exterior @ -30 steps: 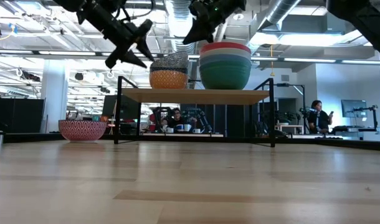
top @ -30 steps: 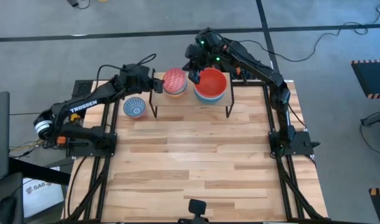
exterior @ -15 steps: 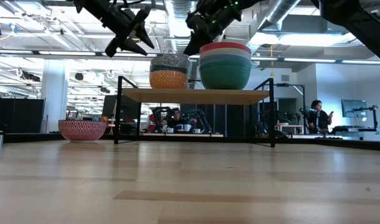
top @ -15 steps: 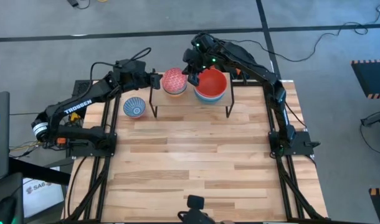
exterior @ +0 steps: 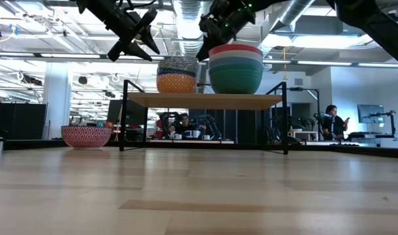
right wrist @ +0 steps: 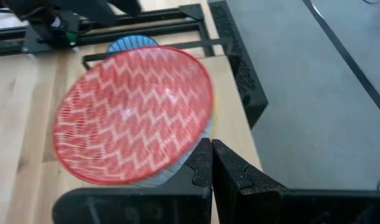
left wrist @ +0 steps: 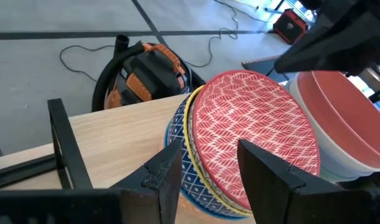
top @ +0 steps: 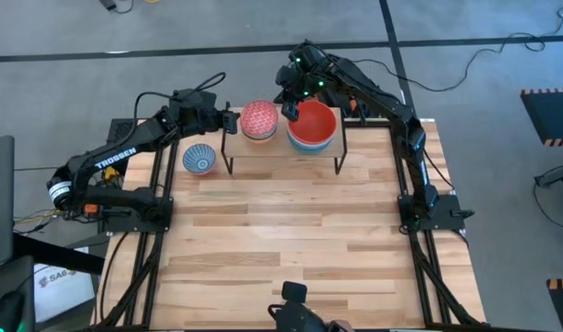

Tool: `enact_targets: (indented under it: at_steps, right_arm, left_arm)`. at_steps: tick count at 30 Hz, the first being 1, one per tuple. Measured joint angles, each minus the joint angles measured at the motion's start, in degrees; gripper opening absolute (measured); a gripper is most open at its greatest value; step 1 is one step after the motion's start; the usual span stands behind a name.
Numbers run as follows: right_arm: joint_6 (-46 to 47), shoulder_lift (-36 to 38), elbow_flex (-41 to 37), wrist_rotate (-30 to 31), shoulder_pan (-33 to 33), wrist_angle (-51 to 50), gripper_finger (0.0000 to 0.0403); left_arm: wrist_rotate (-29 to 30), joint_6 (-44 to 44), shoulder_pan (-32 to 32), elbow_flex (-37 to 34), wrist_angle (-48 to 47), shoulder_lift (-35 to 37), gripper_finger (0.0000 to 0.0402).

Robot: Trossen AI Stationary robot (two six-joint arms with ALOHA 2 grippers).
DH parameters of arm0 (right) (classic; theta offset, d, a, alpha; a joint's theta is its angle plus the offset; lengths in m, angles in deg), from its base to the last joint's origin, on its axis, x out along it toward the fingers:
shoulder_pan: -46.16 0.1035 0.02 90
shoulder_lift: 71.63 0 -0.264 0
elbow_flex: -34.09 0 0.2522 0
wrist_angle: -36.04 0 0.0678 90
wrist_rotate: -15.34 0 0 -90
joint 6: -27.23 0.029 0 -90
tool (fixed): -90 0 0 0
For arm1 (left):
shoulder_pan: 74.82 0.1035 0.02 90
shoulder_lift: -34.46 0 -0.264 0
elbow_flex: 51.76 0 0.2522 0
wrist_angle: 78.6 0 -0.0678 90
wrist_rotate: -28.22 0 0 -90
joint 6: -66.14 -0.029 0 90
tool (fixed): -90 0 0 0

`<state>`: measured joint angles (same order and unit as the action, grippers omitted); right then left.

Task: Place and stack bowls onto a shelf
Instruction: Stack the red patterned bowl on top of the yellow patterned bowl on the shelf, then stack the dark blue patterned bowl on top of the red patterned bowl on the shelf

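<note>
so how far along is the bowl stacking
Mostly done: two stacks stand on the shelf, one topped by the red bowl, one by the pink patterned bowl. Nothing is in hand: left gripper open, right gripper shut. Left: one patterned bowl on the table.

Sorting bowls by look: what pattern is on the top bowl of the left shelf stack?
Red-and-white zigzag pattern on the top bowl; the right wrist view shows it best.

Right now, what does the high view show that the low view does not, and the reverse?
Only the high view shows the bowls' insides: the lone bowl on the tabletop is blue-and-white inside, and the left stack's top bowl is red-patterned. Only the low view shows the stacks' layers, the lone bowl's pink zigzag outside, and people in the room behind. Both show the shelf, two stacks on it, the left gripper and the right gripper near them.
</note>
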<state>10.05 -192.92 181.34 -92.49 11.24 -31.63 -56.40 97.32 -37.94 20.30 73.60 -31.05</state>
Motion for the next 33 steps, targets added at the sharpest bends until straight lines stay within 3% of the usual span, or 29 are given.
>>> enact_targets:
  at_steps: [25,33]
  right_arm:
    - [-0.86,-2.15,0.22,0.27,2.50,0.04,0.0020]
    - [5.05,3.43,1.46,0.12,3.38,-1.05,0.0039]
  left_arm:
    - [-0.18,-0.54,-0.09,0.00,-4.11,-0.05,0.0138]
    - [0.10,-1.85,-0.07,0.09,-20.81,-0.06,0.0138]
